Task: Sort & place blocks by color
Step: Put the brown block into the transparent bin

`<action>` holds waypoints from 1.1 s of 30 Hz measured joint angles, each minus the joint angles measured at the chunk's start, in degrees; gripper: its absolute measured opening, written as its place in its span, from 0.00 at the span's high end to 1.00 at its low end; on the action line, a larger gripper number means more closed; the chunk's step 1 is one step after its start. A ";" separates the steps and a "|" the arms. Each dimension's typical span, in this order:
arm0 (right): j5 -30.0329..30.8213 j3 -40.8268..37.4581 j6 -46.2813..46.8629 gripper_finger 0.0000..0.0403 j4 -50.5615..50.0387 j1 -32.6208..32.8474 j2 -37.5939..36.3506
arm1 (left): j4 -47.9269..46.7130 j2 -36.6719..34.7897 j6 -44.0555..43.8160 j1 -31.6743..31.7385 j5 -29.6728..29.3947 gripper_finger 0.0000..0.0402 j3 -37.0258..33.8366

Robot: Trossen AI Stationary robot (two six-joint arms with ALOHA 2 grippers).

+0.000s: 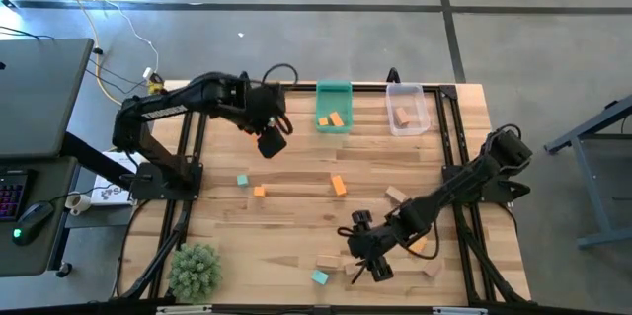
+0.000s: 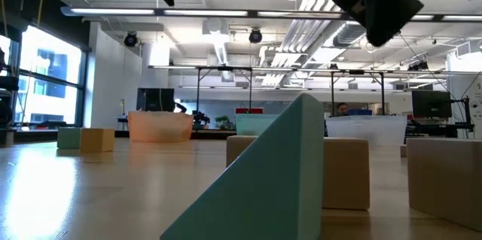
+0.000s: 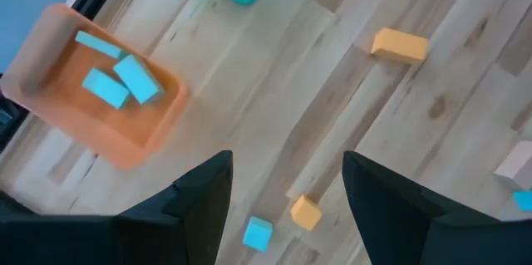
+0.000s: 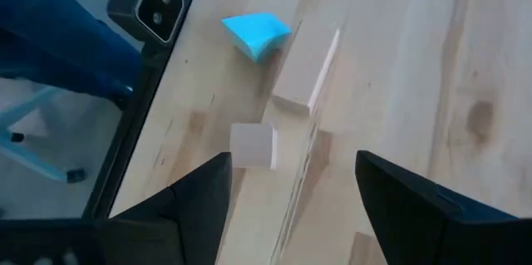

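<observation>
Blocks lie scattered on the wooden table (image 1: 296, 216). A teal cube (image 1: 242, 181), an orange cube (image 1: 259, 192) and an orange bar (image 1: 339, 185) sit mid-table. At the near edge are a teal wedge (image 4: 256, 32), a wood bar (image 4: 307, 66) and a wood cube (image 4: 253, 144). My right gripper (image 4: 291, 190) hangs open over these near blocks (image 1: 328, 261), touching none. My left gripper (image 3: 287, 190) is open and empty, high above the table's far left part (image 1: 274, 142), with the teal cube (image 3: 258, 233) and orange cube (image 3: 306, 213) below it.
An orange bin (image 3: 91, 90) holds three teal blocks. A teal bin (image 1: 334, 108) holds orange blocks, and a clear bin (image 1: 407, 108) holds a wood block. A fuzzy green plant (image 1: 194, 270) stands at the near left corner. More wood and orange blocks (image 1: 420, 246) lie under the right arm.
</observation>
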 joint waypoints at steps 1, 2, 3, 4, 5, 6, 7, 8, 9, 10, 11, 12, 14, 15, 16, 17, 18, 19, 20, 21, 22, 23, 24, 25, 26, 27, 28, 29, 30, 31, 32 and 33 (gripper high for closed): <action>0.01 0.00 0.00 0.40 0.21 0.11 0.69 | 0.08 0.00 -0.80 -1.16 -0.60 0.46 0.00; 0.06 0.00 -0.01 0.40 0.29 0.30 1.32 | 0.12 0.02 -1.78 -2.33 -1.13 0.46 0.00; 0.08 0.00 -0.08 0.40 0.51 0.44 2.00 | 0.18 0.02 -2.70 -3.36 -1.75 0.46 0.00; -0.22 0.00 -0.45 0.40 1.04 0.56 2.68 | 0.19 0.02 -3.30 -4.29 -2.34 0.46 0.00; -0.36 0.00 -0.98 0.40 1.46 0.76 3.40 | 0.19 0.02 -3.87 -5.11 -3.00 0.46 0.00; -0.56 0.00 -1.61 0.40 1.88 0.92 4.15 | 0.19 0.02 -4.46 -5.83 -3.44 0.46 -0.02; -0.85 0.00 -2.14 0.40 2.57 1.09 4.87 | 0.19 0.02 -5.13 -6.37 -3.82 0.46 -0.02; -0.93 0.00 -2.48 0.40 3.24 1.25 5.48 | 0.19 0.02 -5.67 -6.75 -4.04 0.46 -0.01; -0.93 0.00 -2.62 0.40 3.82 1.45 6.04 | 0.16 0.02 -6.04 -7.01 -4.12 0.46 -0.01; -0.95 0.00 -2.90 0.40 4.46 1.57 6.50 | 0.16 0.02 -6.32 -7.20 -4.15 0.46 -0.02; -0.94 0.00 -3.07 0.40 4.99 1.70 6.92 | 0.17 0.03 -6.68 -7.28 -4.22 0.46 -0.02; -0.96 0.00 -3.39 0.40 5.51 1.82 7.32 | 0.16 0.04 -6.79 -7.33 -4.22 0.46 -0.02; -0.98 0.00 -3.58 0.40 6.12 1.92 7.88 | 0.16 0.04 -7.09 -7.33 -4.24 0.46 -0.02; -1.00 0.00 -3.51 0.40 6.72 1.92 8.18 | 0.18 0.04 -7.21 -7.33 -4.26 0.46 -0.02; -1.07 0.00 -3.48 0.40 7.10 1.92 8.36 | 0.19 0.04 -7.23 -7.33 -4.34 0.46 -0.02; -1.20 0.00 -3.48 0.40 7.16 1.92 8.45 | 0.19 0.04 -7.23 -7.33 -4.52 0.46 -0.02; -1.20 0.00 -3.48 0.40 7.77 1.92 8.64 | 0.19 0.04 -7.23 -7.33 -4.72 0.46 -0.02; -1.18 0.00 -3.50 0.40 8.52 1.92 8.83 | 0.20 0.04 -7.24 -7.33 -4.92 0.46 -0.02; -1.20 0.00 -3.49 0.40 8.84 1.92 9.04 | 0.21 0.07 -7.23 -7.33 -4.94 0.46 -0.03; -1.38 0.00 -3.48 0.40 9.21 1.92 9.31 | 0.19 0.07 -7.23 -7.33 -4.94 0.46 -0.04; -1.42 0.00 -3.47 0.40 9.69 1.92 9.63 | 0.19 0.07 -7.23 -7.33 -4.94 0.46 -0.04; -1.42 0.00 -3.45 0.40 9.97 1.92 10.06 | 0.19 0.07 -7.23 -7.33 -4.94 0.46 -0.04; -1.38 0.00 -3.45 0.40 9.89 1.96 10.46 | 0.21 0.07 -7.23 -7.33 -4.99 0.46 -0.04; -1.25 0.00 -3.36 0.40 9.76 2.03 10.88 | 0.21 0.07 -7.23 -7.33 -5.23 0.46 -0.04; -1.23 0.00 -2.93 0.40 10.03 2.07 11.43 | 0.21 0.07 -7.23 -7.33 -5.37 0.46 -0.04; -1.28 0.00 -2.28 0.40 10.32 2.08 11.87 | 0.21 0.07 -7.23 -7.33 -5.55 0.46 -0.04; -1.64 0.00 -1.85 0.40 10.49 2.09 12.31 | 0.21 0.07 -7.22 -7.33 -5.84 0.46 -0.04; -2.16 0.00 -1.66 0.40 10.93 2.19 12.77 | 0.21 0.07 -7.22 -7.30 -6.11 0.46 -0.04; -2.29 0.00 -1.64 0.40 11.17 2.30 13.13 | 0.21 0.07 -7.23 -7.30 -6.31 0.46 -0.04; -2.20 0.00 -1.62 0.40 11.21 2.45 13.41 | 0.21 0.07 -7.21 -7.30 -6.41 0.46 -0.04; -1.76 0.00 -1.55 0.40 11.25 2.58 13.56 | 0.21 0.07 -7.21 -7.30 -6.45 0.46 -0.04; -1.28 0.00 -1.43 0.40 11.23 2.66 13.67 | 0.19 0.07 -7.21 -7.30 -6.47 0.46 -0.04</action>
